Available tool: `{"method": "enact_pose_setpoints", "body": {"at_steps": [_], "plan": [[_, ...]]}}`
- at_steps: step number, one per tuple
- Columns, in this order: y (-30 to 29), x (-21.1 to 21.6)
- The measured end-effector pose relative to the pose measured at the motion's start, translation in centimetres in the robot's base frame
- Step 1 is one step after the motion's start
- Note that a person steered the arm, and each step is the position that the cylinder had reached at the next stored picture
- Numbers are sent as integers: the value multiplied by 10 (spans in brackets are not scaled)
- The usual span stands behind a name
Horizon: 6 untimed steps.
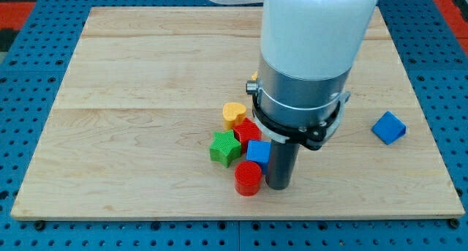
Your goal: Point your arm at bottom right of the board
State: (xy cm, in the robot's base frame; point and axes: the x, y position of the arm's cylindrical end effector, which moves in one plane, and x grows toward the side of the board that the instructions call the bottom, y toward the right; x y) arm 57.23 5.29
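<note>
The rod's tip [280,186] is seen resting on the pale wooden desk [146,97], just right of a red cylinder block [248,178] and small blue cube [257,152]. No pincer is fitted. The desk's bottom-right corner lies well apart, toward the view's right.

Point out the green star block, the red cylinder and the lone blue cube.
green star block [225,147], camera view, top face.
red cylinder [248,172], camera view, round top.
blue cube [388,126], camera view, upper face.

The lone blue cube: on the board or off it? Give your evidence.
On the board. The blue cube sits on the wood near its right edge, apart from the cluster beside my tip.
</note>
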Motion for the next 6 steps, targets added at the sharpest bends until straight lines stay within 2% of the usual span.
{"method": "enact_pose_setpoints", "body": {"at_steps": [3,5,6], "plan": [[-1,-15],[84,18],[91,23]]}}
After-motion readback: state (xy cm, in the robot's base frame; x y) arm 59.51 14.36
